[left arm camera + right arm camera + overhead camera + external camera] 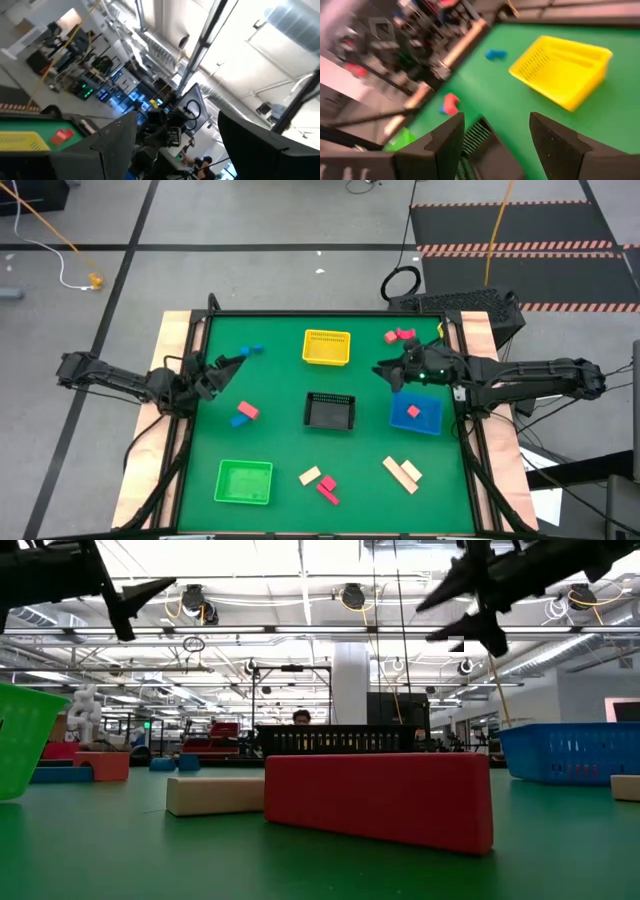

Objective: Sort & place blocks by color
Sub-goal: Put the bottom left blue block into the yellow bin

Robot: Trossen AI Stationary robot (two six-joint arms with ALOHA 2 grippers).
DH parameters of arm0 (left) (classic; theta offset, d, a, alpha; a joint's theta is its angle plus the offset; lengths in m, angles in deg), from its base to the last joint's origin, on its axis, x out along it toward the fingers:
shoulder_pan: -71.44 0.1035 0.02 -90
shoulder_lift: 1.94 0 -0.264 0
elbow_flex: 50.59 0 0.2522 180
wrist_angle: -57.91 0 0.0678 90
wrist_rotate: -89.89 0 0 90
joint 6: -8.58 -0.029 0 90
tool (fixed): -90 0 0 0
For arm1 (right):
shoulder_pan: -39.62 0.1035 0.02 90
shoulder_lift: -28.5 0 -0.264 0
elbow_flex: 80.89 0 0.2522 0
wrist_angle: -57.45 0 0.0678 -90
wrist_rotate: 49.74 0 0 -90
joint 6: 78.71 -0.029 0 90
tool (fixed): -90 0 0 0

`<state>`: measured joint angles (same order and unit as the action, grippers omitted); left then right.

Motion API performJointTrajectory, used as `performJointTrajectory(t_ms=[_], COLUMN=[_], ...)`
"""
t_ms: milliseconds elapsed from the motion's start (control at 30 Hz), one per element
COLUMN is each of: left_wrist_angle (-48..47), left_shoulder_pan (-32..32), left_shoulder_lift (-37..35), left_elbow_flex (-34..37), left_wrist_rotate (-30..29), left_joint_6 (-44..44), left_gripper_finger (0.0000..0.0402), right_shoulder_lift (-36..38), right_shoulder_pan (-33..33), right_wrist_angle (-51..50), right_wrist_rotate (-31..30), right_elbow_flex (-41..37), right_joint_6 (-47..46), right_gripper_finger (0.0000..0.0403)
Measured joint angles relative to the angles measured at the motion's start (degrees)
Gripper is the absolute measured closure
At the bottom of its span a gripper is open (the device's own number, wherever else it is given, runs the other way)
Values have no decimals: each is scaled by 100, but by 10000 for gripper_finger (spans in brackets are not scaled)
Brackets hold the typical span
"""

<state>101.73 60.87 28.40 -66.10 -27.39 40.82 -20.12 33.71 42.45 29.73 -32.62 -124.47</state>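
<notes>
Small blocks lie scattered on the green table. Blue ones sit near the far left, and a red and a blue one lie left of centre. Red ones are at the far right. A tan block, a red one and tan bars lie near the front edge. A red block lies in the blue basket. My left gripper is open and hovers raised over the table's left side. My right gripper is open and raised between the yellow and blue baskets. Neither holds anything.
A yellow basket stands at far centre, a black one in the middle and a green one near the front left. In the low view a red block and a tan block lie close by. Wooden rails edge the table.
</notes>
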Motion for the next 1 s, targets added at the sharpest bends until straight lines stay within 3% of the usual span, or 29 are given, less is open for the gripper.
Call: performJointTrajectory(t_ms=[233,400,533,667,900,1000], left_wrist_angle=[-32,-68,-781,-1977,-2719,-3506], left_shoulder_pan=[0,0,0,0,0,0], left_shoulder_lift=[2,5,46,163,626,770], left_elbow_flex=[-453,-1087,-1679,-2258,-2893,-3208], left_wrist_rotate=[230,760,929,933,1071,1180], left_joint_6=[-792,-1522,-2066,-2095,-1457,-1066], left_gripper_finger=[123,123,123,123,123,123], right_shoulder_lift=[0,0,-4,-37,-33,-33], right_shoulder_pan=[-11,-13,-13,-13,-13,-9], right_wrist_angle=[755,999,996,985,1001,962], right_wrist_rotate=[0,2,2,2,2,2], right_elbow_flex=[0,0,0,0,0,0], right_joint_6=[478,513,735,765,776,938], right_gripper_finger=[188,188,188,188,188,188])
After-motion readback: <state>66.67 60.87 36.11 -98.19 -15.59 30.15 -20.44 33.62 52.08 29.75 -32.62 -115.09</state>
